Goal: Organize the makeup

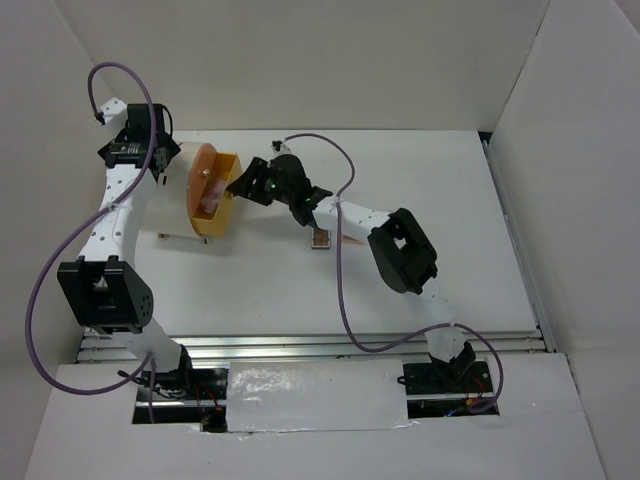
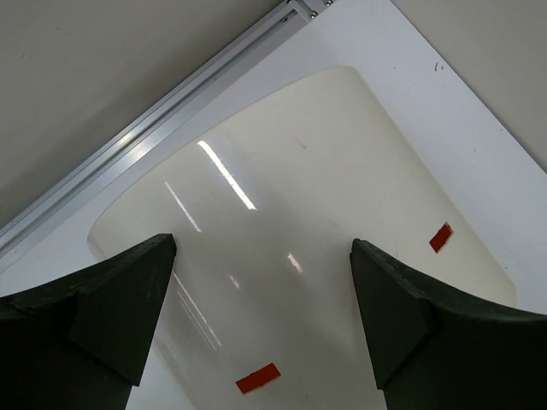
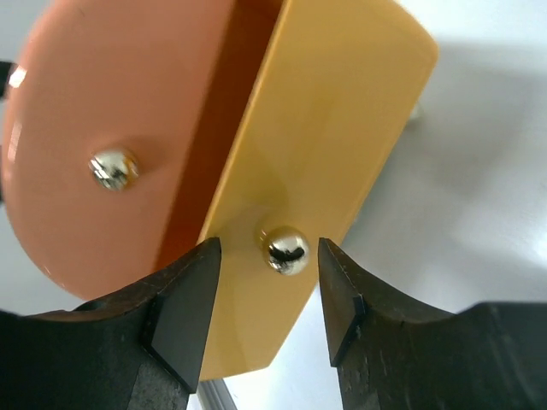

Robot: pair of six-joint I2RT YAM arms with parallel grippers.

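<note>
The white cylinder (image 1: 178,215) lies at the left, its orange drawer front (image 1: 203,172) and yellow drawer (image 1: 226,192) facing right. The yellow drawer is pulled out, with something pinkish (image 1: 211,203) in it. My right gripper (image 3: 268,248) stands open, one jaw on each side of the yellow drawer's silver knob (image 3: 286,248), with a gap on both sides. My left gripper (image 2: 263,248) hangs open over the cylinder's white body (image 2: 299,188). Of the makeup, a small square palette (image 1: 321,240) and a pinkish piece (image 1: 352,240) lie on the table by the right arm.
A second silver knob (image 3: 114,168) sits on the orange front (image 3: 102,102). Red tape marks (image 2: 257,377) are stuck on the cylinder. An aluminium rail (image 2: 171,111) runs to the left of it. White walls enclose the table at the back and both sides.
</note>
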